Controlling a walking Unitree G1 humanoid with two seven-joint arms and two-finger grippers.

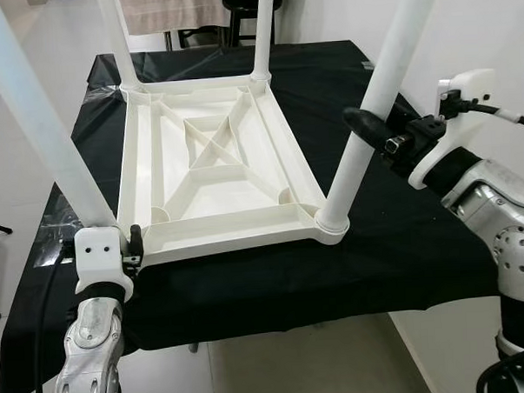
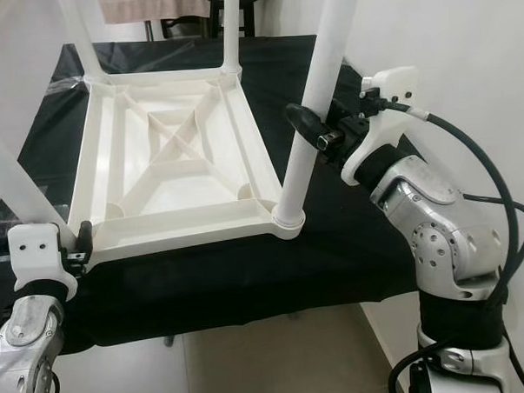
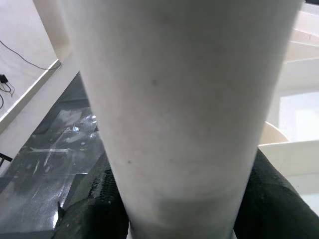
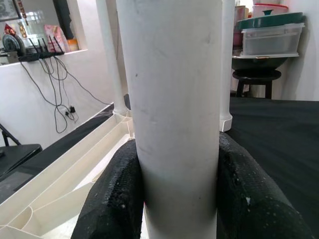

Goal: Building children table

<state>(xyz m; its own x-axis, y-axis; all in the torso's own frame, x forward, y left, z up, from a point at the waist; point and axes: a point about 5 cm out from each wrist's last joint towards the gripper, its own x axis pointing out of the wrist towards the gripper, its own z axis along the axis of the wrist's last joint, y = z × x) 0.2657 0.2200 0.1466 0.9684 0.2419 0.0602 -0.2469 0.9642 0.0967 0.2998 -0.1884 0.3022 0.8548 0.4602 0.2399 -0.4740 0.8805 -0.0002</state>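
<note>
On a black cloth (image 1: 403, 242) that covers a low table, a white plastic children table (image 1: 217, 172) lies upside down, with its ribbed underside facing up and a cross of ribs in the middle. Four white legs stand up from its corners. The two far legs, the far left leg (image 1: 116, 37) and the far right leg (image 1: 263, 31), rise near the back edge of the cloth. The near right leg (image 1: 375, 104) sits in its round corner socket (image 1: 332, 221) and leans a little to the right as it goes up. The right gripper (image 1: 363, 127) is closed around this leg about halfway up, with one black finger on each side of the white tube; the right wrist view shows both fingers (image 4: 117, 194) pressed against the leg. The near left leg (image 1: 41, 119) goes down to the near left corner of the frame and leans to the left. The left gripper (image 3: 179, 199) is closed on the bottom part of this leg, just beside the corner, and the left wrist view shows the black fingers (image 3: 99, 204) touching the tube on both sides. Behind the table, at the far end of the room, there is a dark stool (image 1: 252, 4) and some hanging fabric (image 1: 171, 9).
</note>
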